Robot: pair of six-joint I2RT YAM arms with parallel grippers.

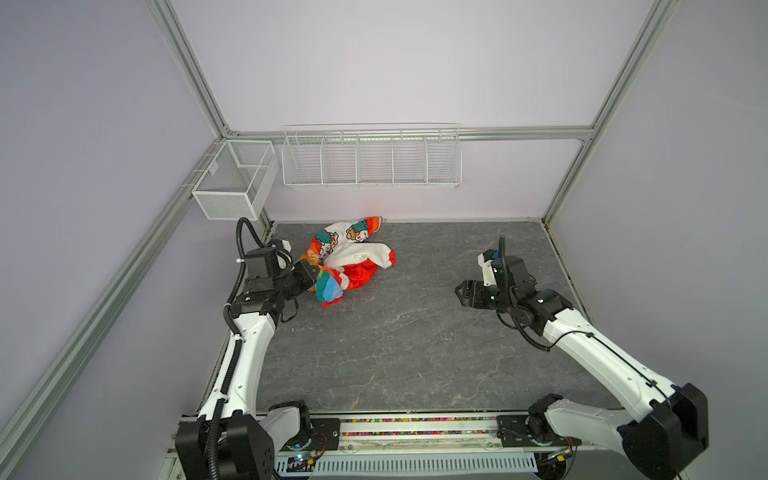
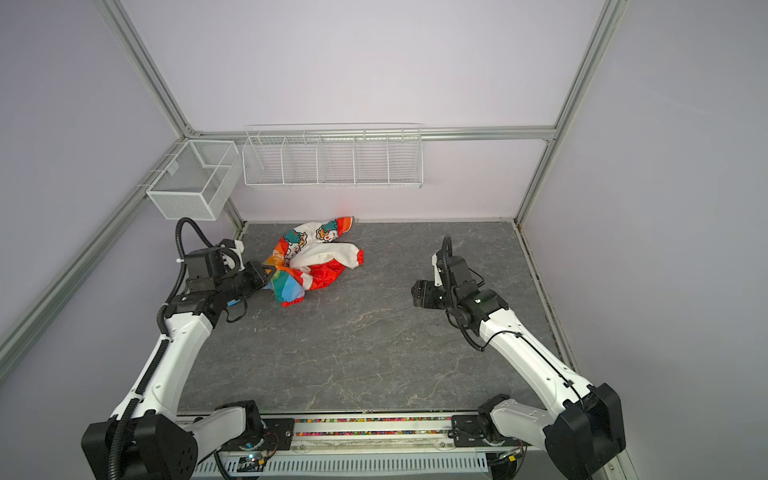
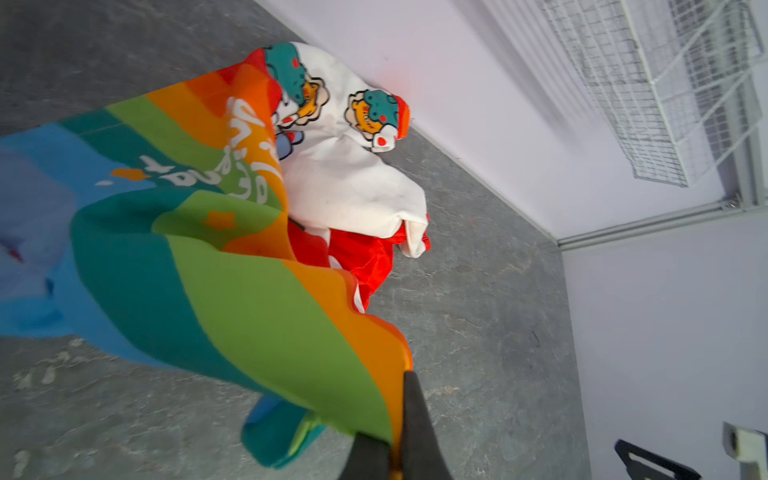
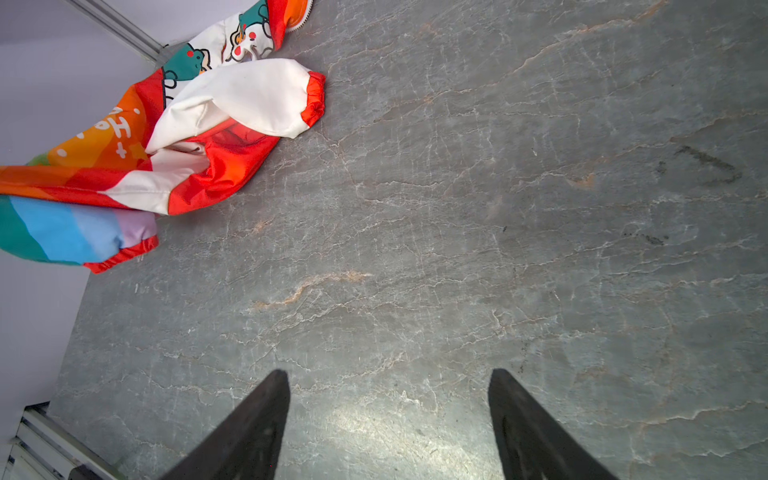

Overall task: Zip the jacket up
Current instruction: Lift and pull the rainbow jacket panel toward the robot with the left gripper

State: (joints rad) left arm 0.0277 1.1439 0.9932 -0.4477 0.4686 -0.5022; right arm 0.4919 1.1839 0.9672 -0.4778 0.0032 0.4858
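The jacket lies crumpled at the back left of the grey table, in both top views. Its white half with cartoon animals is on top, the red hood is under it, and a red-cuffed white sleeve points right. My left gripper is shut on the orange edge of the jacket's rainbow-striped half, which hangs lifted off the table. My right gripper stands open over bare table, well to the right of the jacket. I cannot make out the zipper's slider.
A white wire rack hangs on the back wall above the table, and a mesh basket on the left wall. Side walls close in the left and right edges.
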